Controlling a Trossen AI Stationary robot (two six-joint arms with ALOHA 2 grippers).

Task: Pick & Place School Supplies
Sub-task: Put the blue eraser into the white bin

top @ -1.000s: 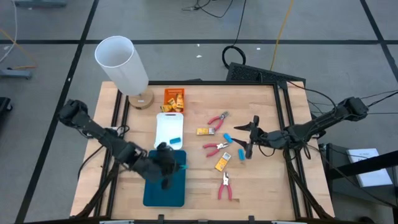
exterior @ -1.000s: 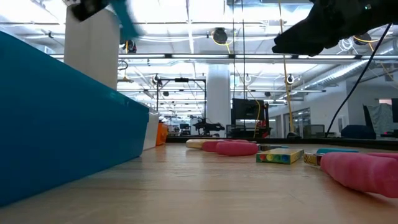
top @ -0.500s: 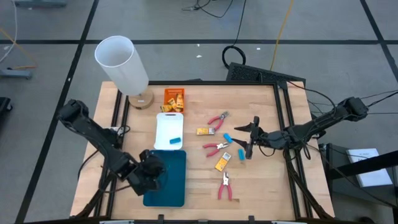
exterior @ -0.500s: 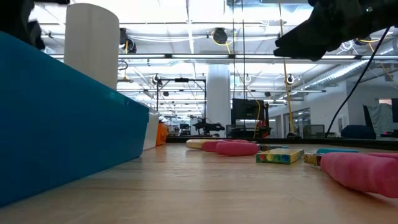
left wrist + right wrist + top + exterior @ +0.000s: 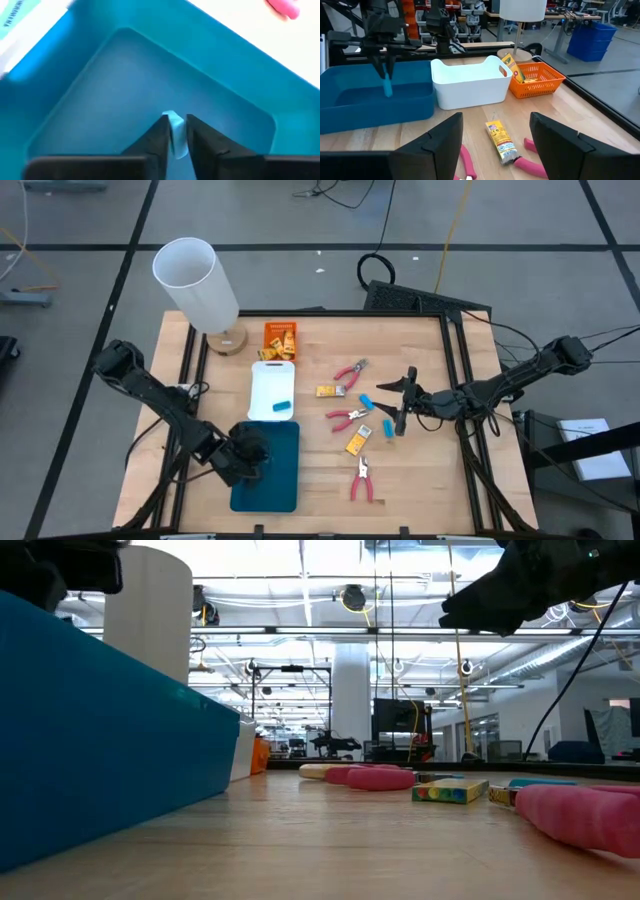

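Left wrist view shows the left pincer (image 5: 175,131) grasping a light-blue piece (image 5: 175,137) between its fingers, directly above the teal tray (image 5: 100,90); releasing it seems next.

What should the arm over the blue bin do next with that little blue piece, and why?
Probably open its fingers and drop it. The left gripper hangs inside the teal bin with the light-blue piece pinched between its fingers, so letting go should land it in the bin.
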